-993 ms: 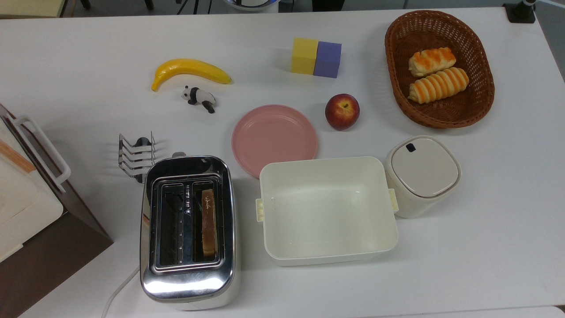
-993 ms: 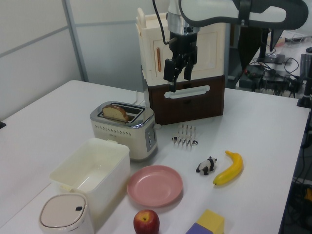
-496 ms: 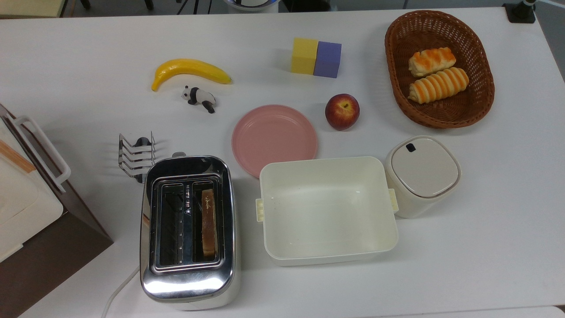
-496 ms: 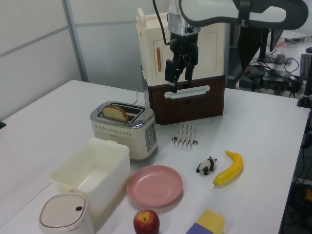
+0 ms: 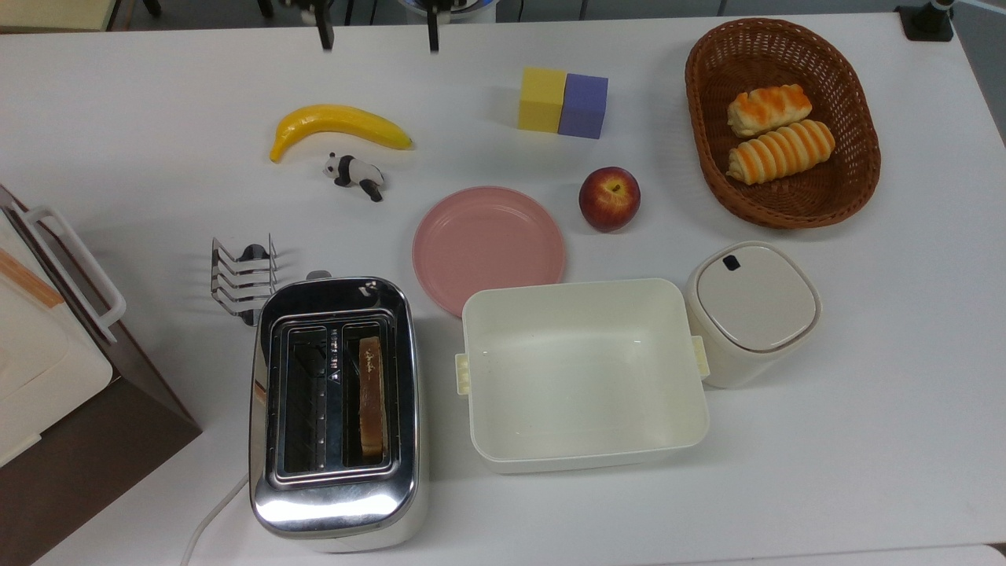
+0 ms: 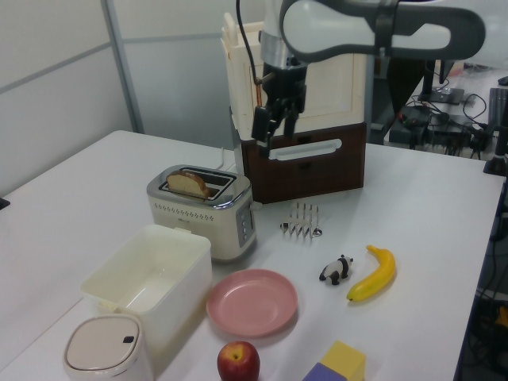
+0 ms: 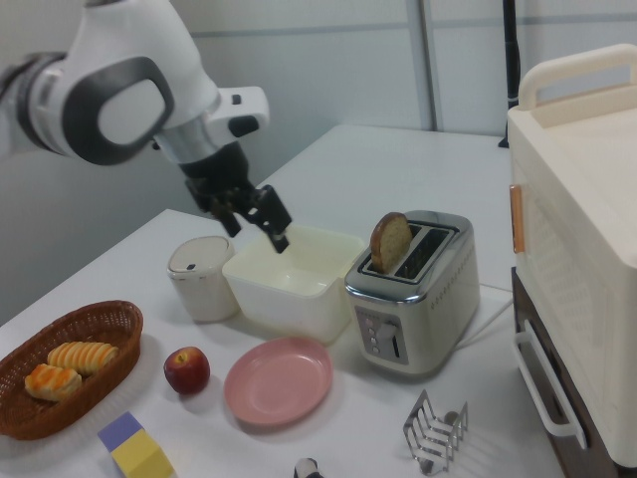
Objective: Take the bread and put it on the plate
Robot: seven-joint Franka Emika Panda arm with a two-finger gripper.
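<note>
The bread [image 5: 372, 397] is a tan slice standing on edge in the right slot of the chrome toaster [image 5: 334, 503]. It sticks up out of the toaster in the left view [image 6: 188, 184] and the right view [image 7: 389, 241]. The pink plate [image 5: 489, 248] [image 6: 252, 302] [image 7: 279, 380] lies bare on the table between toaster and apple. My gripper [image 5: 377, 33] [image 6: 272, 129] [image 7: 257, 231] hangs open and holds nothing. It is high above the table, well above and apart from the toaster.
A cream tub [image 5: 581, 369] sits beside the toaster, with a lidded bin [image 5: 754, 310] next to it. An apple [image 5: 609, 198], two blocks [image 5: 562, 102], a basket [image 5: 858, 169] of rolls, a banana [image 5: 338, 126], a panda toy [image 5: 355, 174], a toast rack [image 5: 242, 279] and a cabinet [image 5: 47, 369] stand around.
The arm swung toward the left view's left, and the open fingertips have come into the top view at its top edge. The bread and plate have not moved.
</note>
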